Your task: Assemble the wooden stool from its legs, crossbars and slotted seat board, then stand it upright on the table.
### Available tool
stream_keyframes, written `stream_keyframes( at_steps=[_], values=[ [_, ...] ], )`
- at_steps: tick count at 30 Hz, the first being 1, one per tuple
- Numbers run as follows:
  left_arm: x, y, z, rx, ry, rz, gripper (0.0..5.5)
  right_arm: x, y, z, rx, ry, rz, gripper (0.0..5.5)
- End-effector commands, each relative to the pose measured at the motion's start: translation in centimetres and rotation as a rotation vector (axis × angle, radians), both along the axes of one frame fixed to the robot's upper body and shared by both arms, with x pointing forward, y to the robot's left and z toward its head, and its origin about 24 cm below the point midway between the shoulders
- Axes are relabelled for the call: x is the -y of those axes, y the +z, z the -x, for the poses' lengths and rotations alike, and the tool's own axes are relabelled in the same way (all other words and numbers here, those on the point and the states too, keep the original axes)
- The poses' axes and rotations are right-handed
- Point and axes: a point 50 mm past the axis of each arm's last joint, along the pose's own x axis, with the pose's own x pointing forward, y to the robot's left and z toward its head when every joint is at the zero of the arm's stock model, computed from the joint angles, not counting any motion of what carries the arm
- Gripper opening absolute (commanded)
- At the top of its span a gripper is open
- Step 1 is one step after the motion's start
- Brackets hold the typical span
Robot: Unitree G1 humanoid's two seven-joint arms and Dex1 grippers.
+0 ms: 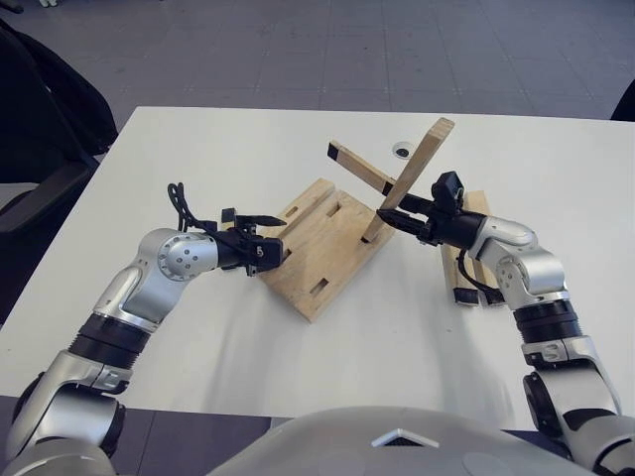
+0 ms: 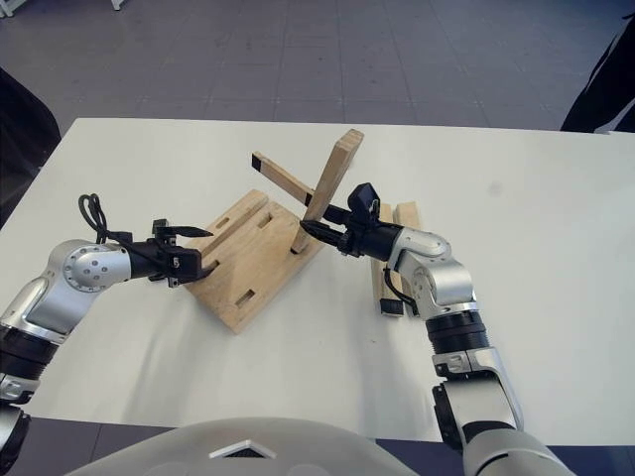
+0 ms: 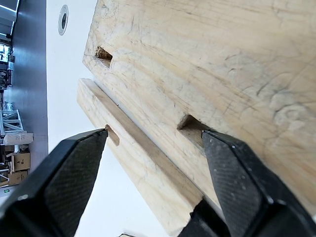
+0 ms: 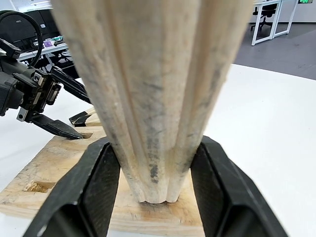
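You are early on: your right gripper (image 1: 395, 216) clamps a leg-and-crossbar piece (image 1: 417, 169) standing on the slotted seat board (image 1: 317, 248) mid-table. Your left gripper (image 1: 278, 238) straddles the board's edge (fingers spread, not clamped). Spare parts (image 1: 476, 204) lie unfitted beside your right arm.

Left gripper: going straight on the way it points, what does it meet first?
The slotted seat board; its edge lies between the open jaws, so contact likely comes almost at once.

Office-style laboratory. A white table (image 1: 179, 149) stands on grey carpet tiles (image 1: 298, 50) beside a black office chair (image 1: 45, 139). Cardboard boxes (image 3: 19, 161) and further desks (image 4: 253, 24) lie beyond.
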Motion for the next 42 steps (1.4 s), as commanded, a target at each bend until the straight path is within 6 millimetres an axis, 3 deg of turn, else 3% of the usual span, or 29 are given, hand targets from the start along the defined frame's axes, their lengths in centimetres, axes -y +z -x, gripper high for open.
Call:
stream_keyframes(
  at_steps=[1,3,4,15,22,26,29,42],
  values=[
    [0.8,-3.4,2.1,-0.153,-0.036,-0.019,3.57,0.4,-2.5,1.3,-0.149,0.019,0.050,2.03],
    [0.8,-3.4,2.1,-0.152,-0.036,-0.020,3.57,0.3,-2.5,1.4,-0.147,0.028,0.045,2.03],
    [0.8,-3.4,2.1,-0.151,-0.036,-0.020,3.57,0.2,-2.4,1.4,-0.146,0.029,0.043,2.40],
    [0.6,-3.3,1.7,-0.137,-0.008,-0.033,3.57,0.6,-2.3,1.3,-0.162,0.005,0.081,4.28],
    [-0.4,-3.7,1.3,-0.115,0.098,-0.074,3.57,3.1,-1.1,1.8,-0.126,-0.028,0.149,4.28],
    [-0.4,-3.7,1.3,-0.115,0.107,-0.072,3.57,4.3,-1.2,2.7,-0.125,0.029,0.213,4.28],
    [-0.4,-3.6,1.2,-0.111,0.107,-0.069,3.57,4.8,-1.4,2.3,-0.096,0.014,0.263,4.28],
    [1.5,-3.0,0.8,-0.109,0.065,-0.019,3.57,2.6,-5.1,-1.2,0.030,-0.124,0.427,4.28]
  ],
)
